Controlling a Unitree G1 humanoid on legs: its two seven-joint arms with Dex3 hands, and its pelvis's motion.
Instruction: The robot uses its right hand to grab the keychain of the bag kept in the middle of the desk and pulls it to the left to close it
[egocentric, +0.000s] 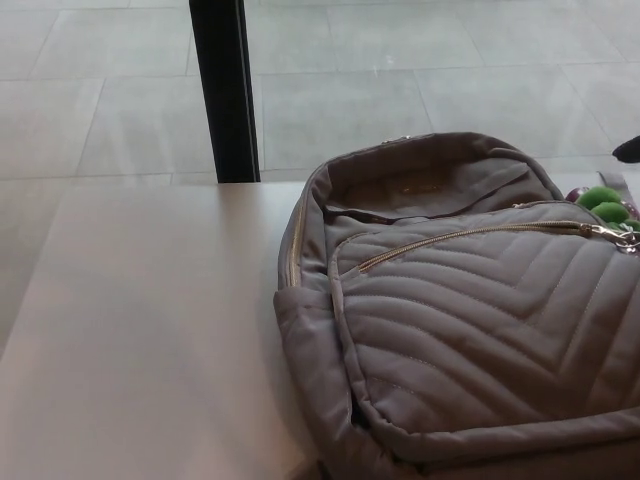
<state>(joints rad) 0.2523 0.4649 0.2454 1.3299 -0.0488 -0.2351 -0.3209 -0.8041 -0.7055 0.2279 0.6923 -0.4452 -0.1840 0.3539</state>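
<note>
A grey quilted bag lies on the white desk, filling the right half of the head view. Its top compartment gapes open, and a gold zipper runs across the front pocket. A green fuzzy keychain lies at the zipper's right end, clipped to a metal clasp at the picture's right edge. Only a small black tip of my right hand shows at the right edge, above the keychain and apart from it. My left hand does not show.
A black post stands behind the desk's far edge, left of the bag. Pale tiled floor lies beyond. The desk's left half is bare white surface.
</note>
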